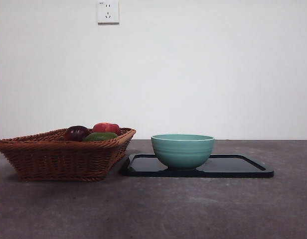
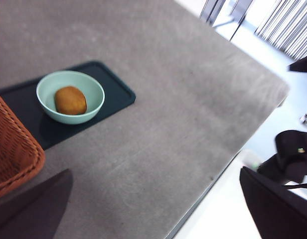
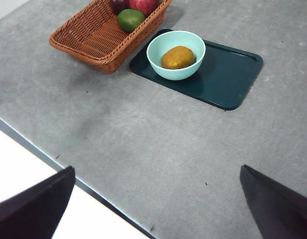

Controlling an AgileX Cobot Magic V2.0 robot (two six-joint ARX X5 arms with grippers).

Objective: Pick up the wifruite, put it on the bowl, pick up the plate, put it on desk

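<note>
The tan wifruite (image 3: 178, 57) (image 2: 70, 100) lies inside the teal bowl (image 1: 183, 149) (image 3: 169, 70) (image 2: 45, 106); in the front view the bowl's wall hides it. The bowl stands on the left part of a dark rectangular plate (image 1: 238, 168) (image 3: 228, 74) (image 2: 113, 89), which rests on the grey desk (image 1: 193, 209). My left gripper (image 2: 153, 209) and right gripper (image 3: 156, 199) both hang high above the desk, well away from the bowl. Each one is open with nothing between its jaws. Neither arm shows in the front view.
A brown wicker basket (image 1: 59, 154) (image 3: 93, 37) (image 2: 9, 149) stands just left of the plate, holding a dark purple fruit (image 1: 76, 133), a red fruit (image 1: 106, 128) and a green fruit (image 1: 100, 136) (image 3: 130, 19). The desk's near edge (image 3: 69, 174) runs below the right gripper.
</note>
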